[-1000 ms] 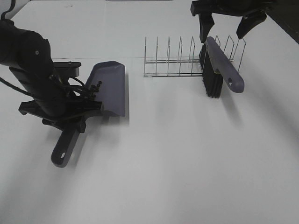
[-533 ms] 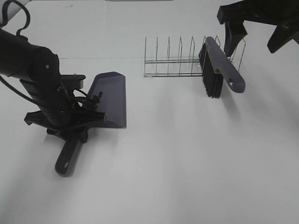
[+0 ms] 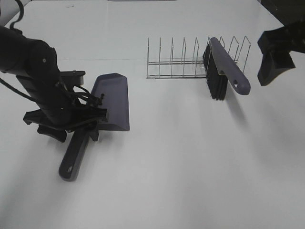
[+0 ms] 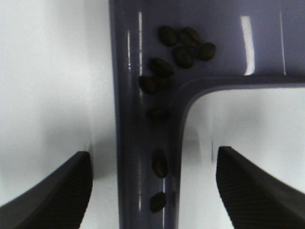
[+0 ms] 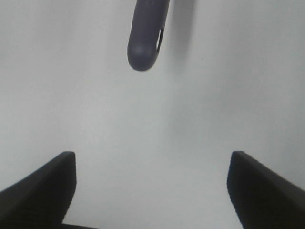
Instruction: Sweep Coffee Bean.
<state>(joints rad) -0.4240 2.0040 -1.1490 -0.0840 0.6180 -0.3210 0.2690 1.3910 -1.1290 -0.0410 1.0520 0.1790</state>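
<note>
A grey-purple dustpan (image 3: 114, 98) lies on the white table at the left, its handle (image 3: 74, 160) pointing toward the front. Several coffee beans (image 4: 183, 47) lie inside it where pan meets handle and along the handle channel. My left gripper (image 3: 83, 125) hovers over that junction, and in the left wrist view (image 4: 152, 155) it is open, one finger on each side of the handle without touching it. A brush (image 3: 226, 64) with black bristles leans in the wire rack (image 3: 171, 62). My right gripper (image 3: 279, 55) is open and empty, to the right of the brush, whose handle tip (image 5: 145, 43) shows ahead of it.
The wire rack stands at the back centre with several upright dividers. A dark edge runs along the table's far right corner. White table (image 3: 190, 167) spreads across the middle and front.
My right gripper has moved away to the right, leaving the brush leaning in the rack. The left arm and dustpan shifted slightly, with the handle now a little lower.
</note>
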